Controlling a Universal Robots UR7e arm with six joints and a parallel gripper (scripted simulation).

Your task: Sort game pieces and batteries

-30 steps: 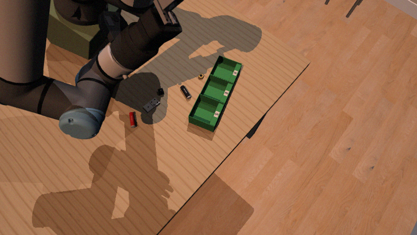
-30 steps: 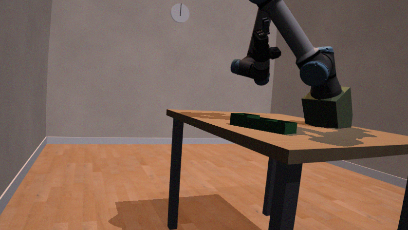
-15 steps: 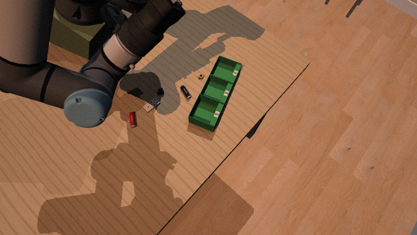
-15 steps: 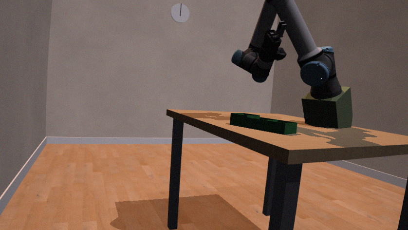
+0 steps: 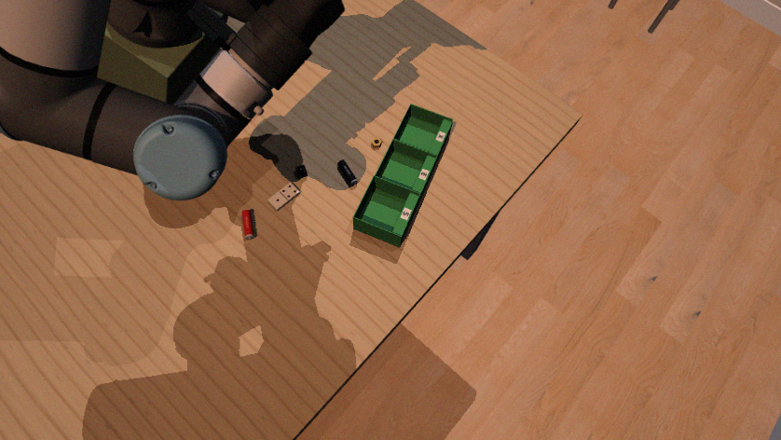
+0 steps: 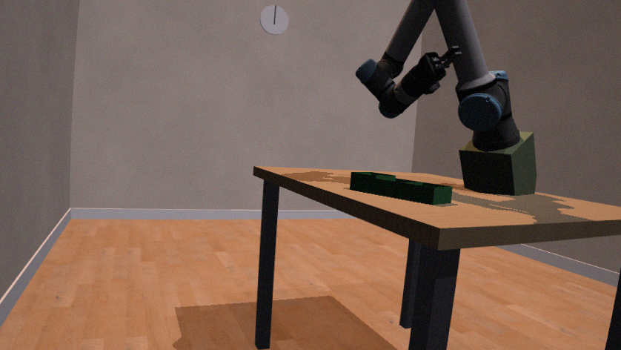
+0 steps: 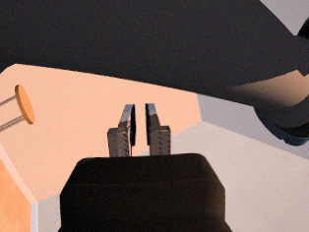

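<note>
gripper (image 6: 455,50) (image 7: 140,116) up high, fingers slightly apart w/ nothing btwn; pieces unsorted
red battery (image 5: 247,223), domino (image 5: 283,196), black cube (image 5: 300,171) (prob. die) & black cylinder (image 5: 346,172) (prob. battery) on table, outside green bins (image 5: 376,229) (image 6: 397,190); risks: cylinders roll if nudged, narrow gap clips domino, tight reach by bin wall knocks bins; labels: "s", "e", 3rd unclear

Bin unit (image 5: 376,232) (image 6: 393,190): green, with white labels bearing dark letters. Battery (image 5: 248,224): red. Second battery (image 5: 347,172): black. Domino (image 5: 283,196): pale, dark-dotted. Nut (image 5: 376,143): brass-yellow. Tabletop (image 5: 491,142) (image 6: 390,215): tan, with darker parallel stripes. Arm's end cap (image 5: 180,158): blue-grey. Mounting block (image 5: 130,68) (image 6: 484,171): olive green.
</note>
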